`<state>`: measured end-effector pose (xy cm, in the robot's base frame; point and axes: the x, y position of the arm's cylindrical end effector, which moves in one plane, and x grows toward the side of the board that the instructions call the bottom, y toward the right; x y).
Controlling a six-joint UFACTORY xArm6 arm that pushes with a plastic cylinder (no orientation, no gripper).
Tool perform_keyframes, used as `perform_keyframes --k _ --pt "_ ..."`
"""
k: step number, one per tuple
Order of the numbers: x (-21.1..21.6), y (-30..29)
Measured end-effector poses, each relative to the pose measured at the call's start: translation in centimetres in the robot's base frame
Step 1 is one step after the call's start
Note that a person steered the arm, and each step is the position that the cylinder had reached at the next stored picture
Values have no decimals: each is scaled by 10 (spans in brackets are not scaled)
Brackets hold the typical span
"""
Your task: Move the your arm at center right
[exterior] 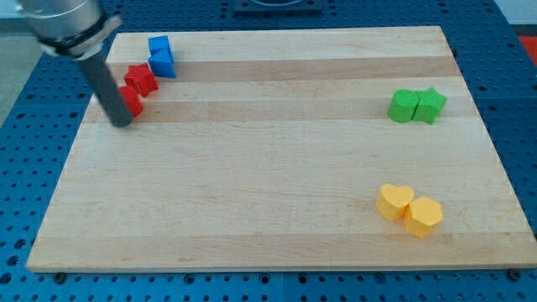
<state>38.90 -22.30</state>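
Observation:
My dark rod comes down from the view's top left and my tip (122, 123) rests on the wooden board (268, 151) near its left edge. It touches or nearly touches a red block (131, 101), partly hidden behind the rod. A red star-shaped block (142, 79) lies just above it. Two blue blocks (161, 56) sit together further up. At the view's right, two green blocks (417, 106) sit side by side. At the lower right lie a yellow heart-shaped block (394, 202) and a yellow hexagonal block (424, 216), touching.
The board lies on a blue perforated table (25, 168) that shows all round it. The board's edges run close to the view's left, right and bottom.

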Motion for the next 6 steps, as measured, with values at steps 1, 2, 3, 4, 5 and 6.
perform_keyframes --k 1,2,3,4,5,6 --pt "-3 4" --pt "18 4" --pt "20 10" --pt "19 11" --pt "14 11" --pt "11 38"
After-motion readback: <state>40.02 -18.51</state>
